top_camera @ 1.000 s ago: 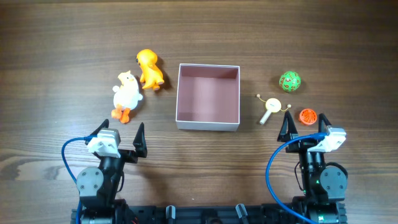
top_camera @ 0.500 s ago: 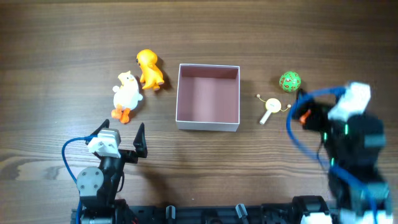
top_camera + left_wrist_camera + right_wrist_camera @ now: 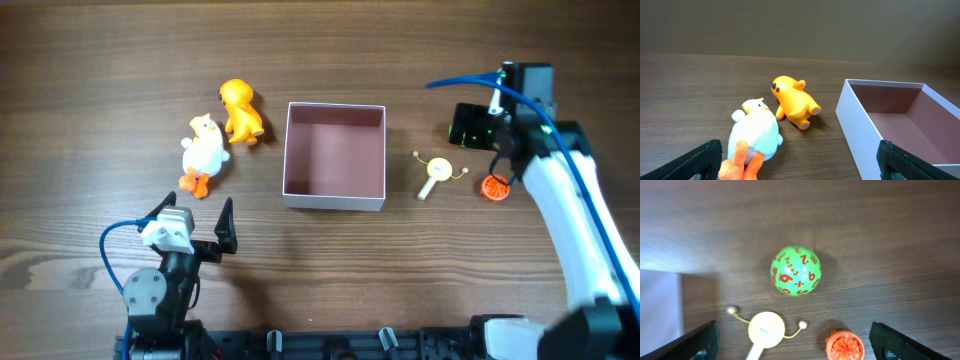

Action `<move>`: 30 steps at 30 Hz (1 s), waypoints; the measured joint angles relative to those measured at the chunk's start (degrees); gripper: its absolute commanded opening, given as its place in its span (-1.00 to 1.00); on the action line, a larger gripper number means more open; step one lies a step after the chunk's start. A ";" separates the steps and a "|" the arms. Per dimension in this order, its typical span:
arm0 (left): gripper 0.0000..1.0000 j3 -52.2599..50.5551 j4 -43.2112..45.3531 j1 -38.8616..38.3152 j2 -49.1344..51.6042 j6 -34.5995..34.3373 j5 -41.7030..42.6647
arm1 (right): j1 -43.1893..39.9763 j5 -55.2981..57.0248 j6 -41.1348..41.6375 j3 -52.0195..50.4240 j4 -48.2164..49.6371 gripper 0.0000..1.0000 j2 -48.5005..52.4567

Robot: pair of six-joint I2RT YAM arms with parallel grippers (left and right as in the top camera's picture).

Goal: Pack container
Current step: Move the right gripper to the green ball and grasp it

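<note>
Overhead camera: the white-walled container (image 3: 335, 155) sits mid-way across the wooden surface (image 3: 100, 60). The right tool (image 3: 470, 126) hangs over a green numbered ball (image 3: 795, 271), fingers spread wide, gripping nothing. The left tool (image 3: 196, 214) rests at the near edge, likewise spread and empty.

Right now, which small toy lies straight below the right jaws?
The green ball with red numbers: it sits in the middle of the right wrist view; the cream toy and the orange wheel lie at its lower edge.
</note>
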 measured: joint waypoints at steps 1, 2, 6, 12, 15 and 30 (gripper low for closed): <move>0.99 0.00 0.02 0.00 0.00 0.00 0.00 | 0.00 0.31 -0.57 0.00 0.22 0.94 1.81; 0.99 0.00 0.00 0.00 0.00 0.00 0.00 | 0.00 0.55 -1.27 0.00 0.70 0.94 3.54; 1.00 0.00 0.02 0.00 0.00 0.00 0.00 | 0.00 0.94 -3.15 0.00 3.74 0.98 9.64; 0.99 0.00 0.00 0.00 0.00 0.00 0.00 | -0.20 1.11 -5.09 0.02 8.90 0.75 13.84; 0.99 0.00 0.00 0.00 0.00 0.00 0.00 | -0.48 1.09 -6.03 0.02 10.12 0.59 15.08; 1.00 0.00 0.00 0.00 0.00 0.00 0.00 | -1.95 -0.48 -7.04 0.02 12.70 0.60 19.10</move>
